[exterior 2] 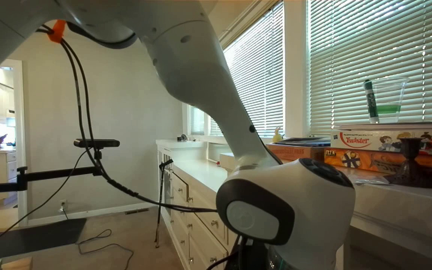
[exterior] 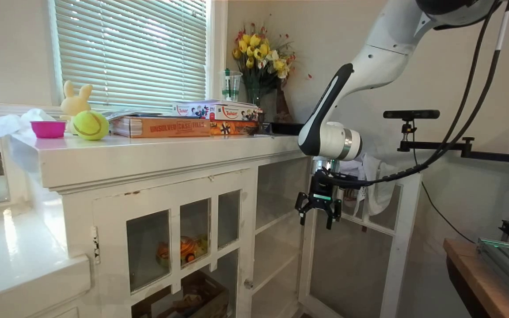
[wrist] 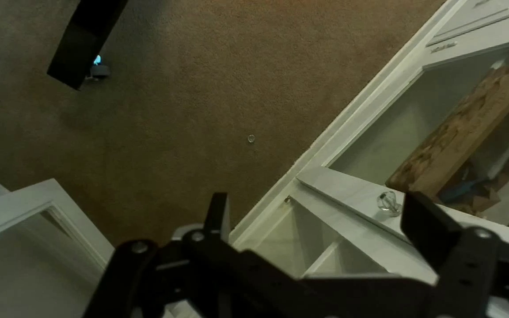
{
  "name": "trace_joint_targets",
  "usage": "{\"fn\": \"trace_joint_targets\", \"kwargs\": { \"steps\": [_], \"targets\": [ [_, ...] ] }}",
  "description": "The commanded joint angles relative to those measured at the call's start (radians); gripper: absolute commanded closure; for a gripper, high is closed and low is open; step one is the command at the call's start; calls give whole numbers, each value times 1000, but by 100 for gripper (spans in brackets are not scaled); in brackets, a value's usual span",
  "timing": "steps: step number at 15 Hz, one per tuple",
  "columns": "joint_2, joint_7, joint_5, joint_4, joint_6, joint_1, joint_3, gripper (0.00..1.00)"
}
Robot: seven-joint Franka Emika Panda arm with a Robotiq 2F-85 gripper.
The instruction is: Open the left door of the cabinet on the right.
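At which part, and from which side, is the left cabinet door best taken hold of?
Take the clear knob, probably from above: it juts out from the left door, and the open hand, higher up, points down and could straddle it. The knob sits by the edge opposite the hinge, where a pull should swing the door well.

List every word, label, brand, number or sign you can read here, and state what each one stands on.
"UNSOLVED CASE FILES": on the brown box.
"Twister": on the white box.
Too small or blurred to read: the lettering on the orange box, the label on the marker, and the white box's small corner print.
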Motion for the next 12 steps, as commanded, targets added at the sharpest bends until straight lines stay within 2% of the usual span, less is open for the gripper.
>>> {"fn": "trace_joint_targets", "kwargs": {
  "steps": [1,3,5,9,12],
  "targets": [
    [68,79,0,46,5,-11,8,0],
    [85,120,5,56,-18,-16,8,0],
    [61,96,-13,23,-1,-13,10,0],
    [62,102,-11,28,-8,-18,12,0],
    [125,146,-4,92,-1,-22,-1,0]
  ]
}}
